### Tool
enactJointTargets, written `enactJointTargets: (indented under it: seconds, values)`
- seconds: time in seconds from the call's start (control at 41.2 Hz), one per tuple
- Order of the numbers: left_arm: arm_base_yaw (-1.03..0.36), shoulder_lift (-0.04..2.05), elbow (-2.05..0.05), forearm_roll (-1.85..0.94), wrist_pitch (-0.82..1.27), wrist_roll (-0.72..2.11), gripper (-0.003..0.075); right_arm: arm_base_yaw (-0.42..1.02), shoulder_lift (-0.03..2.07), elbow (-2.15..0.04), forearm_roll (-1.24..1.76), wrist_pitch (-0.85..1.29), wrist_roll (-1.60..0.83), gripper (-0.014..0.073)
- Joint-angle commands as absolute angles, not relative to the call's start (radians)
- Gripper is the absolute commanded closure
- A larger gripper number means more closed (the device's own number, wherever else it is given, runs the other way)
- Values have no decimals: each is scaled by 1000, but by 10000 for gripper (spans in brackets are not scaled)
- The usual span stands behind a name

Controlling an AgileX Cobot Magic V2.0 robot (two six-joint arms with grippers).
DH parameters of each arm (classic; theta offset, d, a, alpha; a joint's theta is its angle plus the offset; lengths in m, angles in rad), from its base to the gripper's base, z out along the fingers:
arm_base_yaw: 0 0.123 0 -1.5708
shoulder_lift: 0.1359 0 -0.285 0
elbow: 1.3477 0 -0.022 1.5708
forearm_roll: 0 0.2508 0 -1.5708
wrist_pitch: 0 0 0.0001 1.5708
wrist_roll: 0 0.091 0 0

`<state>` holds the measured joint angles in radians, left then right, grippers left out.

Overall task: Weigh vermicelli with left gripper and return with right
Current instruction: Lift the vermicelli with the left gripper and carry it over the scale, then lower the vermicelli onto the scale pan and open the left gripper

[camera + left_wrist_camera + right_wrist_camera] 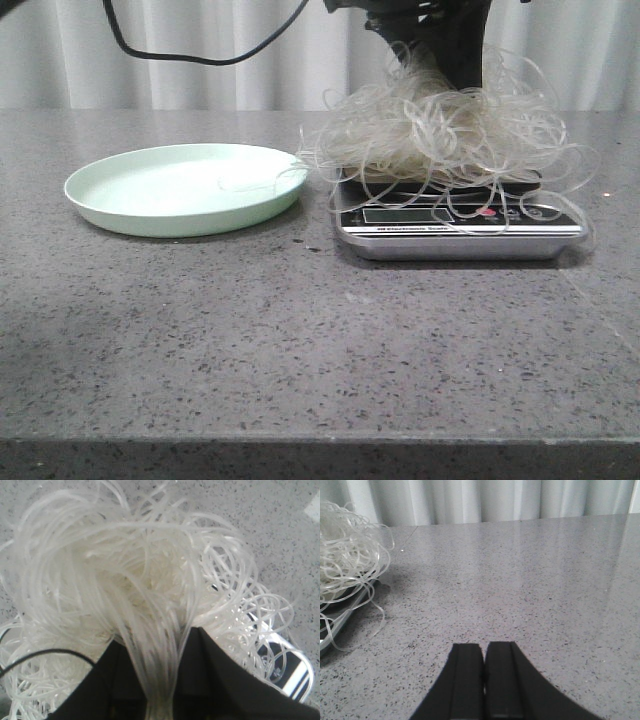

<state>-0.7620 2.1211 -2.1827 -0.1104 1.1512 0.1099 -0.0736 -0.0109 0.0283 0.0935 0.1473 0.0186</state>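
1. From where I stand, the vermicelli sits heaped on the scale, a wide whitish tangle that hides the weighing platform and spills stray loops over the front panel and off both sides.
2. The scale rests on the grey speckled table, at about 3 o'clock from the pale green plate; the two stand just beside each other, and a few thin strands reach from the heap to the plate's near rim.
3. The plate itself looks bare apart from a wisp of strand near its right side.
4. The left gripper comes down from above into the top of the heap; in the front view only its dark body shows behind the noodles, at 12 o'clock from the scale.
5. In the left wrist view a bundle of strands runs straight down between the two black fingers, which stand pinched in on it, so that hand is clamped on the vermicelli.
6. A corner of the scale, dark with a silver edge, peeks out past the loops in that same view.
7. The right gripper hangs low over bare table, its two fingers pressed together with nothing between them.
8. In the right wrist view the noodle heap and the scale's edge lie well apart from it, off toward 10 o'clock, with white curtains behind the table.
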Motion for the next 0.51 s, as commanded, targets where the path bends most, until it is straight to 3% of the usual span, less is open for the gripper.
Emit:
enactJointTargets:
  seconds: [0.0, 0.121, 0.315, 0.485]
  values:
    - [-765, 2064, -2213, -118, 1137, 107, 581, -79, -26, 20, 84, 71, 17, 443]
    - [-762, 2064, -2213, -118, 1153, 107, 503, -79, -26, 20, 84, 71, 17, 443]
    - [-760, 2064, -2213, -118, 1162, 107, 216, -79, -26, 20, 84, 71, 17, 443]
    - [-760, 2064, -2238, -118, 1220, 107, 125, -79, -26, 20, 84, 71, 17, 443]
